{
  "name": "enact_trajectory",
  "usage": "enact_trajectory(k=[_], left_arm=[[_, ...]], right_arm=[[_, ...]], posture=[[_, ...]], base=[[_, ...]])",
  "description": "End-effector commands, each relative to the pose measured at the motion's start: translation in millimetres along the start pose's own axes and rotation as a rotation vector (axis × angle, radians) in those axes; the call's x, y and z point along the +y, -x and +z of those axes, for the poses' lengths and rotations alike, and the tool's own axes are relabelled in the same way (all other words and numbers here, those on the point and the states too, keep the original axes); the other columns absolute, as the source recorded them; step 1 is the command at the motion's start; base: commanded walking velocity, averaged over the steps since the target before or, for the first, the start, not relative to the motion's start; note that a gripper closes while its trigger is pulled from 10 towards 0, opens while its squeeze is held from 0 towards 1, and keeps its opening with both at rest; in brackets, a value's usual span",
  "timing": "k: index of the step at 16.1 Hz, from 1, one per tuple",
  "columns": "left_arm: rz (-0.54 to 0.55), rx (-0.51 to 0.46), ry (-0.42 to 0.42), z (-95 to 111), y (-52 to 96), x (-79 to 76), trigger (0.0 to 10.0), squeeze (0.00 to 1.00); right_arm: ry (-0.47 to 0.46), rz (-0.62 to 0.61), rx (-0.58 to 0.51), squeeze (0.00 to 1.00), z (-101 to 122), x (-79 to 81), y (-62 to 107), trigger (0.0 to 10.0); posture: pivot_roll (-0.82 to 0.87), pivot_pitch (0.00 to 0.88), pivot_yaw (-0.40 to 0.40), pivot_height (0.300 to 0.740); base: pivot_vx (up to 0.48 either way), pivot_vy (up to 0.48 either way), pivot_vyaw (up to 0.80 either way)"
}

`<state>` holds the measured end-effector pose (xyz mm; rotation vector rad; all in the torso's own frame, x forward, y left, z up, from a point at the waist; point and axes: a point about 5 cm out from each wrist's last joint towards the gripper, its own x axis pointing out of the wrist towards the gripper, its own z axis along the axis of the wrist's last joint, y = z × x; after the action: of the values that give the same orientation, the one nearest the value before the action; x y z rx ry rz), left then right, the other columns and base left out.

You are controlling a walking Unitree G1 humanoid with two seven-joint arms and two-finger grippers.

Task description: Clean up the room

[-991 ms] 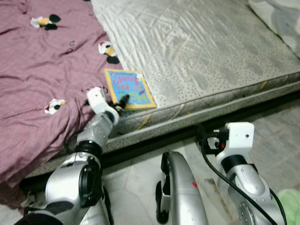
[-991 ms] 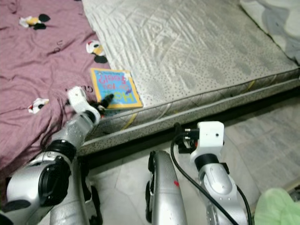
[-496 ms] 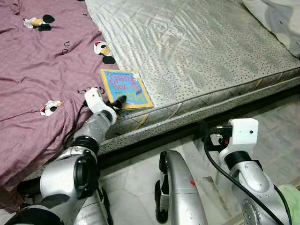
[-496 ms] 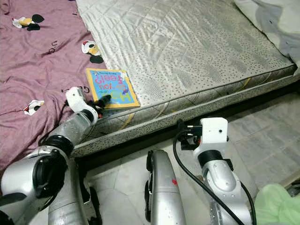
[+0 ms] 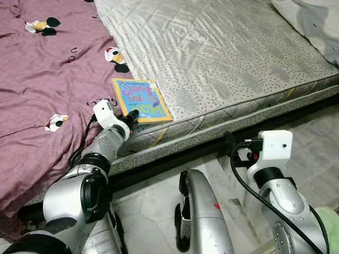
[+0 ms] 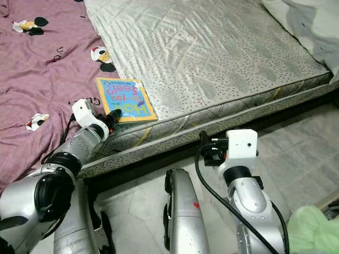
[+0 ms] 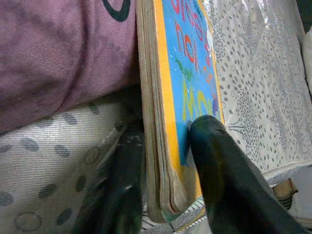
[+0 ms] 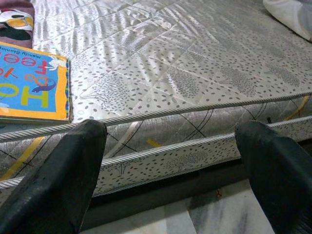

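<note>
Book: a children's board book with a blue cover and yellow border is lying flat near the front edge of the bare mattress, right beside the edge of the purple sheet.

Left claw: the left claw is reaching onto the near corner of the book; in the left wrist view one black finger is pressing on the cover and the other is sitting against the underside by the mattress, so the fingers are straddling the book's edge and look closed on it.

Right claw: the right claw is hanging low in front of the bed over the tiled floor, its two fingers spread wide with nothing between them.

Progress: I'd judge the tidying is only beginning; the book is being gripped but is lying on the mattress, not yet lifted or carried anywhere.

Left to do: lifting the book clear, taking it to wherever it belongs, and perhaps straightening the rumpled sheet.

Hard to make out: how firmly the fingers are biting is unclear. A pale pillow or bedding is cut off at the far corner, and something light green is cropped at the picture's edge by the right arm; I cannot say what it is.
</note>
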<state>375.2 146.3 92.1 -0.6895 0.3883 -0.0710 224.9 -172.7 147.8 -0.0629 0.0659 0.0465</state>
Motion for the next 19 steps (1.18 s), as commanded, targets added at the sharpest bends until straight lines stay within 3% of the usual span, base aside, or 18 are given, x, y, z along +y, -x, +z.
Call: enact_trajectory(k=[1,6,10,12,15,18,19], left_arm=[[0.002,0.014,-0.002,-2,-0.8,-2.0,0.0,0.0],[0.011,-0.001,0.007,1,0.1,1.6,0.0,0.0],[-0.012,-0.015,0.004,4,-1.0,-3.1,0.0,0.0],[-0.025,-0.033,-0.003,9,-1.8,-6.6,0.0,0.0],[-0.042,-0.069,-0.026,19,-2.6,-11.3,0.0,0.0],[-0.121,-0.158,-0.141,50,-4.2,-33.3,0.0,0.0],[-0.166,-0.218,-0.209,69,-3.0,-45.7,0.0,0.0]], right_arm=[[0.007,-0.03,0.015,0.0,-2,-7.4,1.2,10.0],[-0.025,0.012,0.004,0.0,-1,-3.9,-0.4,10.0],[-0.177,0.307,0.058,0.0,-3,27.0,7.6,10.0],[-0.21,0.43,0.099,0.0,-6,37.3,11.3,10.0],[-0.2,0.407,0.085,0.0,-6,34.8,-1.3,10.0],[-0.175,0.308,0.034,0.0,-6,33.0,-22.0,10.0],[-0.18,0.292,0.006,0.0,-3,35.8,-30.3,10.0]], posture=[[-0.28,0.173,-0.105,0.534],[-0.27,0.167,-0.106,0.534],[-0.27,0.151,-0.105,0.534],[-0.26,0.133,-0.098,0.534],[-0.24,0.102,-0.085,0.534],[-0.18,0.034,-0.068,0.534],[-0.16,0.017,-0.065,0.534]], base=[[0.0,0.0,0.0],[0.0,0.0,0.0],[0.0,0.0,0.0],[0.0,0.0,0.0],[0.0,0.0,0.0],[0.0,0.0,0.0],[0.0,0.0,0.0]])
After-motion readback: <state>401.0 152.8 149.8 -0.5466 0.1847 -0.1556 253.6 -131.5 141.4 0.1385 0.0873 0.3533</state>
